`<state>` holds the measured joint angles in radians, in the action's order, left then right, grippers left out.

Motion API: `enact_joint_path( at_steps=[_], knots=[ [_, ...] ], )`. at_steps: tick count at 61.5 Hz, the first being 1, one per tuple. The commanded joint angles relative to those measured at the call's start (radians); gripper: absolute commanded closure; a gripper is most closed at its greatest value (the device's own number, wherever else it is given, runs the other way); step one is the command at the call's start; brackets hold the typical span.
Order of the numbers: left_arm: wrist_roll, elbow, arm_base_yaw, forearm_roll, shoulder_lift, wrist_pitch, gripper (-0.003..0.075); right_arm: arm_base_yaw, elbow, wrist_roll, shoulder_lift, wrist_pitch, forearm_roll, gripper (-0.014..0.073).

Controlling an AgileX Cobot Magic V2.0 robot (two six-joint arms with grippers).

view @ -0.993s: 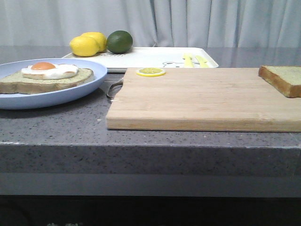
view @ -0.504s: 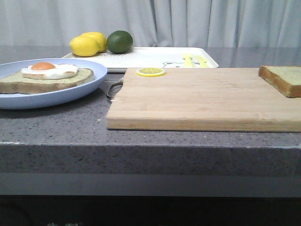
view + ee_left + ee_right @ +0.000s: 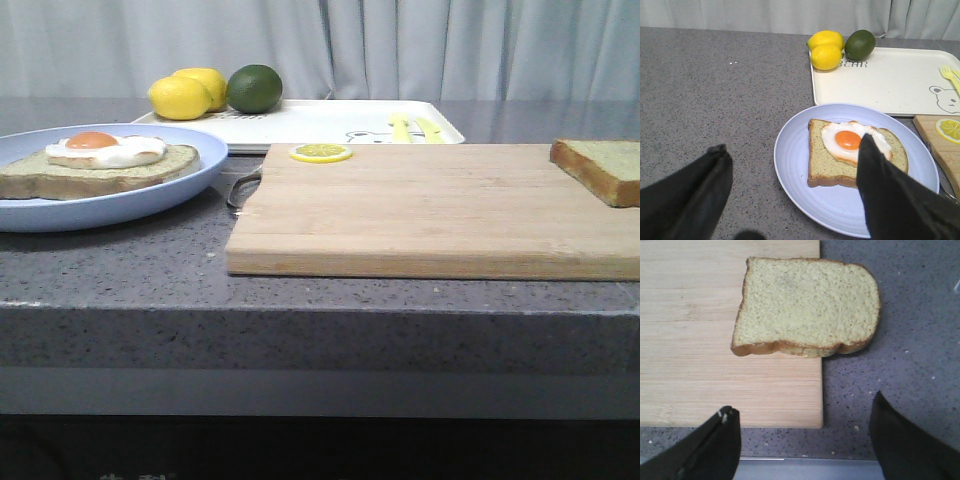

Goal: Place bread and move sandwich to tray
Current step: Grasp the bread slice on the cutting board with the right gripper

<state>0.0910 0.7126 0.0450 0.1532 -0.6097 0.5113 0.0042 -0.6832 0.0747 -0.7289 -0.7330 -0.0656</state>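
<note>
While the tray point(image 3: 330, 120) lies behind the cutting board point(image 3: 430, 205), the bread point(image 3: 807, 307) is seen overhanging the board's right edge, long axis across the board edge, directly ahead of the wide-open, empty right claw point(image 3: 805, 445), the nearer one.

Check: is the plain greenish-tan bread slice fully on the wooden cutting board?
No. The plain bread slice lies flat, its rounded end overhanging the wooden cutting board edge.

Soft, even light from above filled all three views, with no harsh glare. A faint shadow lay under the cutting board point(image 3: 430, 210) edge. The dark fingers point(image 3: 890, 195) in the wrist views looked blurred.
</note>
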Motion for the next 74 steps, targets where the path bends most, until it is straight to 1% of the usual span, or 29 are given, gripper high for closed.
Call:
enact_joint_path(
  at_steps=[1,6,15,22,31,37,42,51,58,65,74],
  knots=[
    [-0.007,0.03,0.008,0.003,-0.007,-0.083,0.0174,-0.001,-0.045,-0.003,-0.034,0.033,-0.032,0.0042],
    [-0.007,0.03,0.008,0.003,-0.007,-0.083,0.0174,-0.001,-0.085,-0.003,-0.085,-0.022,-0.037,0.0044],
    [-0.007,0.03,0.008,-0.008,-0.007,-0.083,0.0174,-0.002,-0.217,-0.003,-0.213,-0.203,-0.037,0.0044],
    [-0.007,0.03,0.008,-0.017,-0.007,-0.083,0.0174,-0.016,-0.307,-0.003,-0.293,-0.27,-0.031,0.0044],
    [-0.007,0.03,0.008,-0.024,-0.007,-0.083,0.0174,-0.123,-0.411,-0.003,-0.385,-0.309,-0.038,0.0044],
    [-0.007,0.03,0.008,-0.024,-0.007,-0.083,0.0174,-0.234,-0.465,-0.036,-0.443,-0.349,-0.077,0.0044],
    [-0.007,0.03,0.008,-0.024,-0.007,-0.084,0.0174,-0.336,-0.485,-0.098,-0.482,-0.364,-0.148,0.0044],
    [-0.007,0.03,0.008,-0.024,-0.007,-0.098,0.0174,-0.537,-0.485,-0.253,-0.568,-0.396,-0.408,0.0044],
    [-0.007,0.03,0.008,-0.024,-0.007,-0.098,0.0174,-0.646,-0.485,-0.382,-0.651,-0.435,-0.616,0.0044],
    [-0.007,0.03,0.008,-0.024,-0.007,-0.098,0.0174,-0.677,-0.485,-0.468,-0.723,-0.467,-0.734,0.0044],
    [-0.007,0.03,0.008,-0.024,-0.007,-0.1,0.0174,-0.677,-0.485,-0.522,-0.812,-0.502,-0.802,0.0044]
  ],
)
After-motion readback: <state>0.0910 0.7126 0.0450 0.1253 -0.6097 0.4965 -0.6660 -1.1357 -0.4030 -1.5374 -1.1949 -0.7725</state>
